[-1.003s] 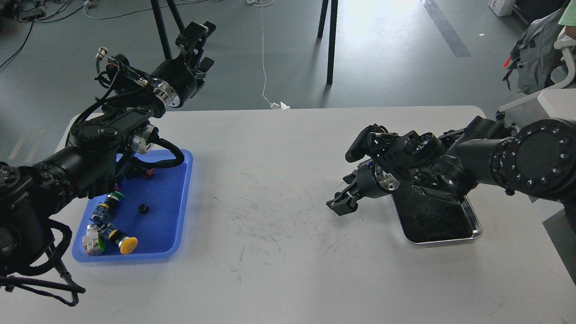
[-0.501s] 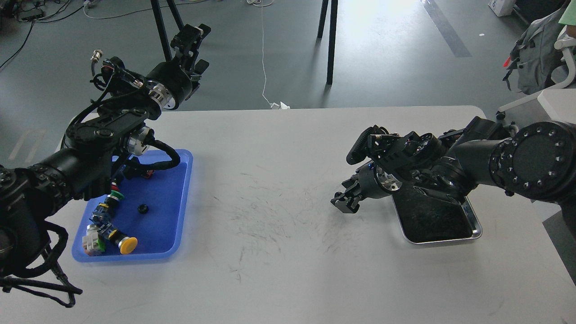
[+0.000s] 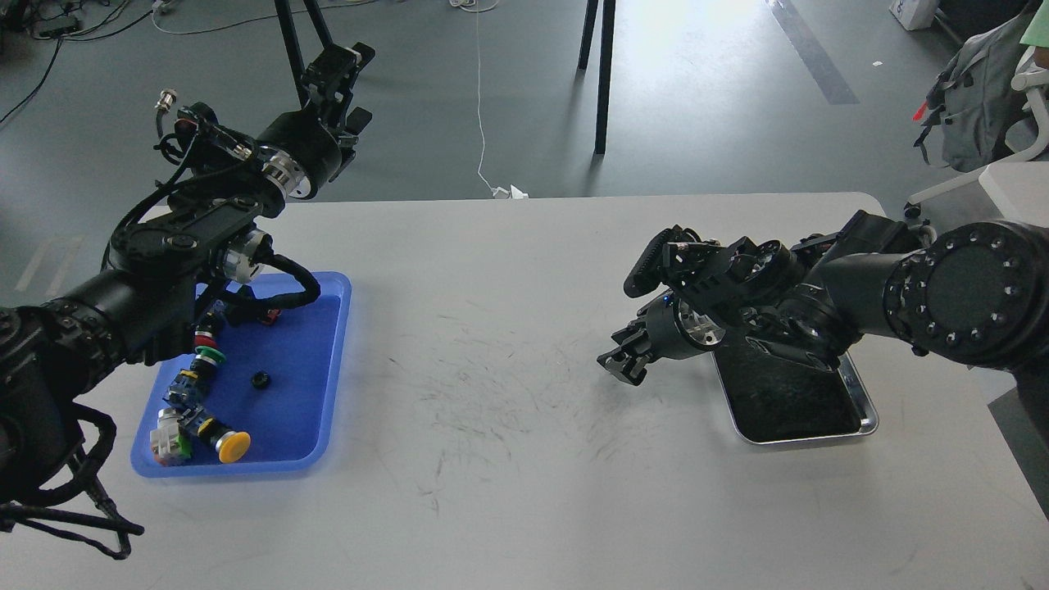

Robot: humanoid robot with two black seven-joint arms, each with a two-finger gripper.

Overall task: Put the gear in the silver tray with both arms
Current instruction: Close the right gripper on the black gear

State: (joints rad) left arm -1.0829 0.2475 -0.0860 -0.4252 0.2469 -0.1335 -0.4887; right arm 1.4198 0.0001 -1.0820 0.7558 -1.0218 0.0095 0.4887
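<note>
Gear [image 3: 261,379], as far as I can judge, is the small black ring lying loose on the floor of the blue tray [image 3: 328,360], to the right of the coloured push-button parts [image 3: 197,410]; neither arm has it. Over the last second my left gripper [image 3: 334,70] has stayed at about the same height and place, beyond the table's far edge and out over the floor, so it is now well apart from the blue tray rather than closing on it. Its fingers look slightly parted and I see nothing between them. My right gripper [image 3: 620,360] has stayed in about the same place and hangs low over the table just left of the silver tray's near-left corner; its fingers are too dark and foreshortened for me to tell how far apart they stand, and I cannot make out anything in them. The tray's dark floor shows nothing on it where the arm does not cover it. I read this as the pick not yet begun: the left arm would have to come down to the ring first, before any handover or drop on the right side.
</note>
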